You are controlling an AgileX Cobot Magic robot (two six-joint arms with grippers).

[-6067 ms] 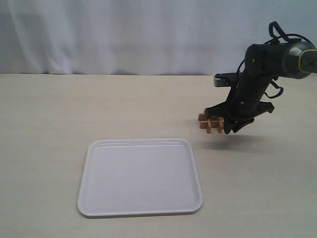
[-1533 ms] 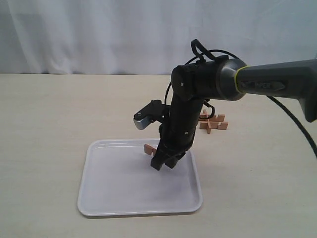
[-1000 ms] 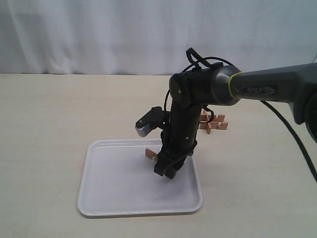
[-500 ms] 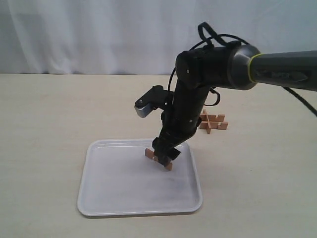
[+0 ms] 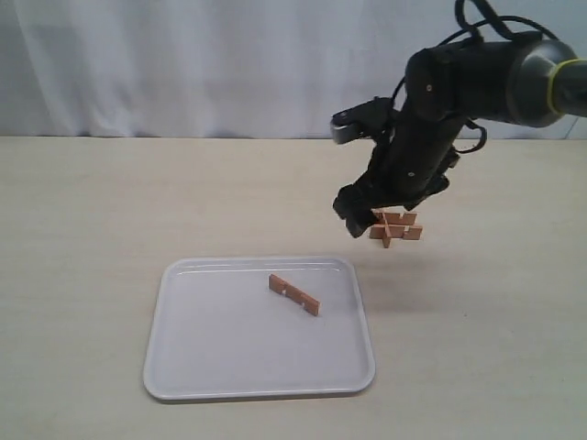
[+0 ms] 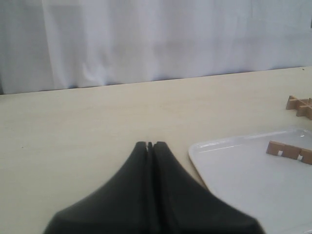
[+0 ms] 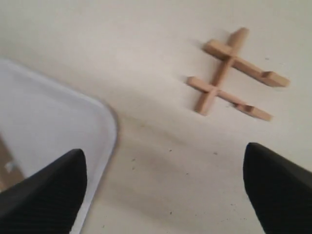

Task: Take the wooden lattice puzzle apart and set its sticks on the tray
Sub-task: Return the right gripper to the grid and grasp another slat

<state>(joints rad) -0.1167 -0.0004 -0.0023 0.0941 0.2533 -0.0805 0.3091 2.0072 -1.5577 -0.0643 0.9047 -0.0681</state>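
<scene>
- Our right gripper (image 7: pixel 163 170) hangs over the table (image 5: pixel 92 202) with its jaws spread wide and nothing between them, just beside the wooden lattice puzzle (image 5: pixel 395 225).
- Our left gripper (image 6: pixel 150 145) is pressed closed and empty, held well above the table.
- We see the puzzle on the table just past the tray's far right corner, three sticks interlocked.
- One stick (image 5: pixel 294 294) lies on the tray, apart from the puzzle.

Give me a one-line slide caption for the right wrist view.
Open tool above the table, with a corner of the tray and the three-stick puzzle below.
</scene>
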